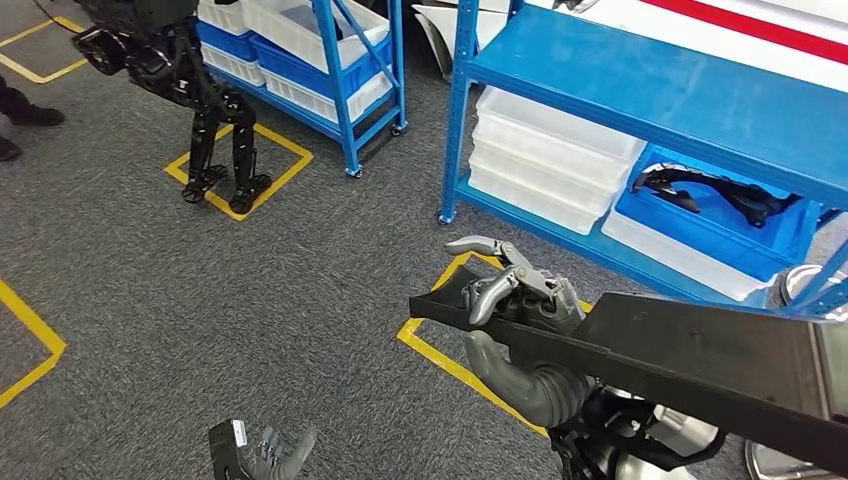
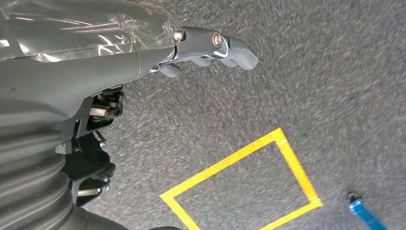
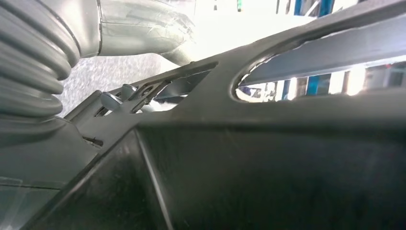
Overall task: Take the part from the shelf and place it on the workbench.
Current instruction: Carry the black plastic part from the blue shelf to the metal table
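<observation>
At the far left of the head view, yellow tape lines mark the grey carpeted floor, and another legged robot stands in a taped square beside a blue shelf loaded with white bins. Low in the frame, the left hand hangs well above the floor with its fingers loosely apart and nothing in it; the left wrist view shows its thumb extended over bare carpet and a yellow taped square. Moving right, the right hand grips the part, a long black moulded piece lying roughly level across the robot's front, with fingers curled over its upper edge and the thumb underneath. The right wrist view looks close along the part's dark surface and its oval cut-out. Further right stands a second blue shelf, carrying stacked white bins and a blue bin that holds another black piece. My reading is that the pick from the shelf is done and the carrying step is in hand, with the part clear of the shelf and held off the floor. No tabletop is visible, so the next move likely calls for turning away from the shelf to find it while keeping the long part level and clear of the shelf posts.
</observation>
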Controlling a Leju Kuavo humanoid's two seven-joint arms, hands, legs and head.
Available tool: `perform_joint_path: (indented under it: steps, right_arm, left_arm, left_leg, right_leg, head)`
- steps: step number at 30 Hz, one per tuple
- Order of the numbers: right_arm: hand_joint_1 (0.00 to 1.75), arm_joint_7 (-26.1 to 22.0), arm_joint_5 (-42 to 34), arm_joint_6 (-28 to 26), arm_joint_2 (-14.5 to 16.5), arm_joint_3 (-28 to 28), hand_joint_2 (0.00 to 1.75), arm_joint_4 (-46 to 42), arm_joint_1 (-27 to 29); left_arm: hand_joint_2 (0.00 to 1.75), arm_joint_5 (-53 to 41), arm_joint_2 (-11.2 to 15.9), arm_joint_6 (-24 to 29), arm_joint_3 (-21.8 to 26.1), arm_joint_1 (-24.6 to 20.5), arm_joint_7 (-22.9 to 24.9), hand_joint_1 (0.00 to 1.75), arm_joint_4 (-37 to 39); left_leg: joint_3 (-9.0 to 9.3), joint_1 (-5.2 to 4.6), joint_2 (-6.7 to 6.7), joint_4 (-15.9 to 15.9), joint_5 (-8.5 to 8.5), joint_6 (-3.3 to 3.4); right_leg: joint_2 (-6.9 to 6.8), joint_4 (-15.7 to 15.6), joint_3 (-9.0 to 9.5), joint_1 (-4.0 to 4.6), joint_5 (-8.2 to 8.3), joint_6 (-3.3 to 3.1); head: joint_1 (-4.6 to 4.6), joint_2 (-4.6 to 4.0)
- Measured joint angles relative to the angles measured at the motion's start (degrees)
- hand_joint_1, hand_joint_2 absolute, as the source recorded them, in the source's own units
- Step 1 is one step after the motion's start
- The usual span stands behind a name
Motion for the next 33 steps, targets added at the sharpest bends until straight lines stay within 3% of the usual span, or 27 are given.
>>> perform_joint_path:
  steps: [2,4,5,7,9,11,13,14,16,18,20,22,23,25,26,28,29,30,31,33]
  right_arm:
    - [1.75,0.00,0.00,0.07,0.01,-0.09,1.75,0.01,0.00]
    - [1.75,-0.01,0.00,0.14,0.03,-0.17,1.75,0.02,0.00]
    - [1.75,-0.01,0.00,0.19,0.04,-0.23,1.75,0.03,0.00]
    - [1.75,-0.03,-0.01,0.26,0.13,-0.34,1.75,0.03,-0.09]
    - [1.75,-0.10,-0.03,0.32,0.31,-0.40,1.75,0.03,-0.21]
    - [1.75,-0.17,-0.11,0.38,0.39,-0.41,1.75,0.04,-0.15]
    - [1.75,-0.24,-0.20,0.45,0.40,-0.41,1.75,0.09,-0.03]
    - [1.75,-0.28,-0.23,0.48,0.40,-0.41,1.75,0.10,-0.01]
    - [1.75,-0.38,-0.27,0.55,0.43,-0.41,1.75,0.11,-0.02]
    - [1.75,-0.52,-0.29,0.66,0.45,-0.41,1.75,0.11,-0.04]
    - [1.75,-0.61,-0.33,0.77,0.47,-0.41,1.75,0.11,-0.07]
    - [1.75,-0.63,-0.38,0.82,0.50,-0.43,1.75,0.11,-0.08]
    - [1.75,-0.64,-0.40,0.82,0.52,-0.46,1.75,0.12,-0.09]
    - [1.75,-0.72,-0.45,0.78,0.52,-0.51,1.75,0.13,-0.09]
    - [1.75,-0.76,-0.48,0.74,0.52,-0.52,1.75,0.14,-0.01]
    - [1.75,-0.80,-0.52,0.65,0.51,-0.52,1.75,0.18,0.26]
    - [1.75,-0.80,-0.55,0.58,0.50,-0.52,1.75,0.21,0.39]
    - [1.75,-0.80,-0.57,0.51,0.50,-0.52,1.75,0.24,0.48]
    - [1.75,-0.81,-0.61,0.45,0.50,-0.53,1.75,0.26,0.51]
    - [1.75,-0.84,-0.68,0.39,0.49,-0.57,1.75,0.26,0.55]
  left_arm:
    - [1.75,0.03,0.00,0.00,-0.14,-0.07,0.00,0.00,-0.02]
    - [1.75,0.10,0.01,0.00,-0.34,-0.13,0.00,0.00,-0.04]
    - [1.75,0.15,0.02,0.00,-0.44,-0.12,0.00,0.00,-0.05]
    - [1.75,0.26,0.09,0.03,-0.55,-0.03,0.00,0.00,-0.05]
    - [1.75,0.36,0.21,0.07,-0.63,-0.10,-0.01,0.00,-0.07]
    - [1.75,0.41,0.26,0.09,-0.71,-0.29,-0.03,0.00,-0.08]
    - [1.75,0.46,0.26,0.09,-0.74,-0.31,-0.05,0.00,-0.07]
    - [1.75,0.50,0.26,0.09,-0.75,-0.28,-0.08,0.00,-0.07]
    - [1.75,0.57,0.27,0.09,-0.77,-0.25,-0.15,0.00,-0.07]
    - [1.75,0.69,0.28,0.09,-0.78,-0.32,-0.27,0.00,-0.08]
    - [1.75,0.90,0.30,0.09,-0.78,-0.32,-0.41,0.00,-0.08]
    - [1.75,1.03,0.33,0.09,-0.78,-0.22,-0.54,0.00,-0.08]
    - [1.75,1.04,0.35,0.09,-0.78,-0.17,-0.61,0.00,-0.09]
    - [1.75,1.02,0.36,0.09,-0.78,-0.20,-0.73,0.00,-0.12]
    - [1.75,1.00,0.36,0.09,-0.78,-0.25,-0.76,0.00,-0.14]
    - [1.75,0.99,0.36,0.09,-0.80,-0.26,-0.76,0.00,-0.15]
    - [1.75,0.99,0.36,0.08,-0.81,-0.21,-0.75,0.00,-0.15]
    - [1.75,1.02,0.37,-0.04,-0.81,-0.14,-0.75,0.00,-0.14]
    - [1.75,1.09,0.37,-0.33,-0.81,-0.08,-0.76,0.00,-0.10]
    - [1.75,1.41,0.37,-1.23,-0.84,0.00,-0.89,0.00,0.13]
  left_leg:
    - [-0.30,0.02,-1.42,0.58,-0.07,-0.24]
    - [-0.97,0.13,-2.73,0.98,0.06,-0.89]
    - [-1.27,0.20,-3.37,0.95,0.26,-1.32]
    - [-1.55,0.31,-4.10,0.90,0.53,-2.09]
    - [-2.66,0.10,-1.86,3.32,-1.02,-2.69]
    - [-5.66,0.12,1.36,9.99,-4.66,-3.20]
    - [-8.25,0.39,2.47,15.90,-6.93,-3.48]
    - [-8.20,0.49,2.69,16.17,-6.58,-3.53]
    - [-4.69,0.61,3.65,10.07,-3.32,-3.43]
    - [-0.87,0.31,5.76,2.77,-0.88,-2.93]
    - [-0.13,-0.12,6.46,0.64,-0.66,-2.26]
    - [-0.31,-0.13,5.30,0.43,-0.48,-1.62]
    - [-0.21,-0.02,4.78,0.17,-0.37,-1.26]
    - [0.10,0.28,3.76,-0.34,-0.13,-0.51]
    - [0.13,0.23,3.21,-0.41,-0.10,-0.29]
    - [0.12,0.07,1.86,-0.36,-0.12,-0.09]
    - [0.13,0.00,1.09,-0.28,-0.13,-0.07]
    - [0.14,-0.03,0.28,-0.15,-0.16,-0.08]
    - [0.15,0.00,-0.55,0.04,-0.21,-0.13]
    - [-0.16,0.10,-2.11,0.62,-0.39,-0.44]
  right_leg:
    - [2.49,-7.52,3.30,-0.13,3.42,-0.32]
    - [4.54,-11.32,4.76,-0.11,4.39,-0.55]
    - [4.53,-11.49,4.77,0.03,4.33,-0.70]
    - [3.07,-11.91,4.89,-0.01,4.78,-1.36]
    - [1.41,-12.49,5.11,-0.26,5.21,-1.97]
    - [-0.38,-12.61,5.13,-0.11,5.25,-2.28]
    - [-2.16,-12.57,5.12,0.04,5.14,-2.41]
    - [-2.98,-12.56,5.14,0.05,5.06,-2.38]
    - [-4.47,-12.54,5.42,0.02,4.79,-2.14]
    - [-5.64,-12.51,5.76,0.19,4.42,-1.66]
    - [-6.46,-12.53,5.96,0.44,4.24,-1.08]
    - [-7.04,-12.66,6.23,0.40,4.01,-0.41]
    - [-6.42,-12.34,6.25,0.29,3.52,-0.13]
    - [-3.44,-8.44,4.71,0.03,0.82,0.14]
    - [-1.81,-4.70,2.96,0.00,-1.02,0.13]
    - [-0.46,2.69,-0.90,0.03,-3.50,0.11]
    - [-0.29,4.08,-1.86,0.05,-3.18,0.09]
    - [-0.16,3.08,-1.72,0.03,-1.71,0.02]
    - [0.18,-0.16,-0.50,-0.01,0.61,-0.08]
    - [2.47,-7.78,2.60,-0.21,4.10,-0.30]
  head:
    - [0.36,0.01]
    - [0.49,0.00]
    - [0.44,0.01]
    - [0.41,0.00]
    - [-0.27,0.00]
    - [-1.29,0.00]
    - [-1.68,0.00]
    - [-1.83,0.00]
    - [-2.28,0.01]
    - [-2.74,0.01]
    - [-2.79,0.01]
    - [-2.71,0.00]
    - [-2.66,0.00]
    - [-2.26,0.00]
    - [-1.91,0.00]
    - [-1.21,0.00]
    - [-0.93,0.00]
    - [-0.68,0.00]
    - [-0.48,0.00]
    - [-0.08,0.01]
